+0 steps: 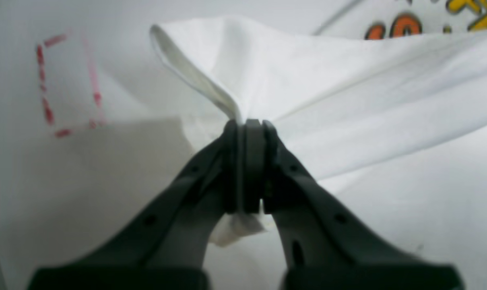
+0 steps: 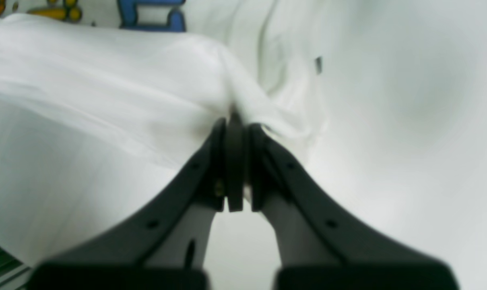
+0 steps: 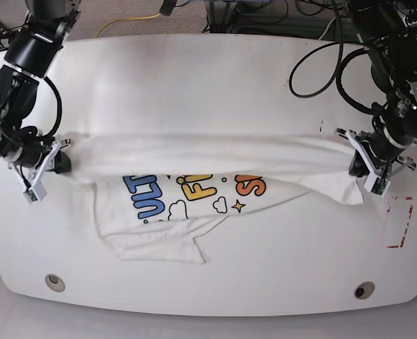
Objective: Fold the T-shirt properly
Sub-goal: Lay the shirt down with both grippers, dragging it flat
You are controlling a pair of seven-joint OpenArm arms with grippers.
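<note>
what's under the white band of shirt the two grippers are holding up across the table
The T-shirt's printed front lies under the raised band; letters, clouds and a star show below its edge. The letters' tops are covered. The left gripper and right gripper pinch its ends.

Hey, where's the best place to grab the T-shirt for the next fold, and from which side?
Probably the loose sleeve end of the T-shirt lying flat near the table's front edge. Come from the front, low, since that flap points outward and lies free. Both the left claw and right claw are shut on the stretched fold.
</note>
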